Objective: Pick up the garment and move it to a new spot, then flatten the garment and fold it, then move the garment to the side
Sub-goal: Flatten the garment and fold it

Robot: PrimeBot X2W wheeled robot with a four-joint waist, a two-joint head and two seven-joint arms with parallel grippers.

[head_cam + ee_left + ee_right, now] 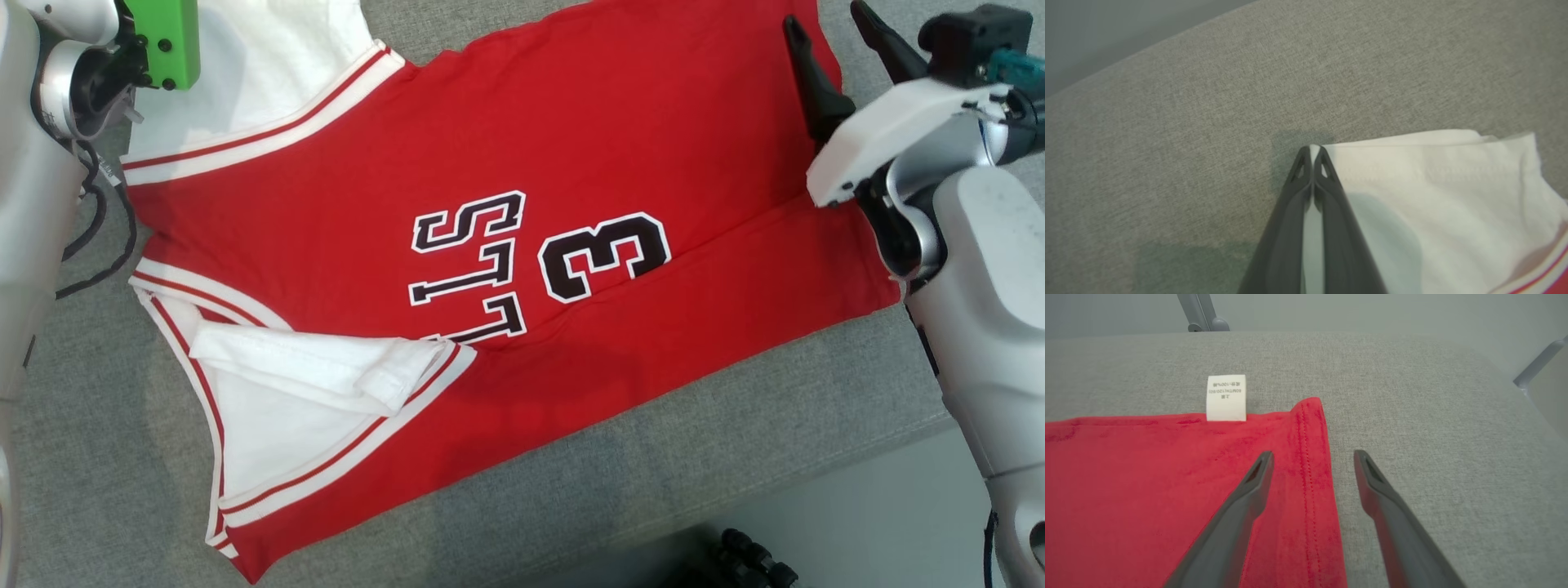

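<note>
1. The red jersey [571,163] is being supported, partly folded, by the grey cushion [82,490].
2. Its white sleeve [1433,183] is being pinched by the closed left gripper [1312,153].
3. Its hem corner is being straddled by the open right gripper [1312,457], near a white label [1226,398].

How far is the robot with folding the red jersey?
Done: the jersey lies fairly flat on the grey surface, one long side folded over the front. In hand: the left gripper is shut on the white sleeve edge; the right gripper stands open astride the red hem corner. Left: the remaining folds and the move aside.
</note>
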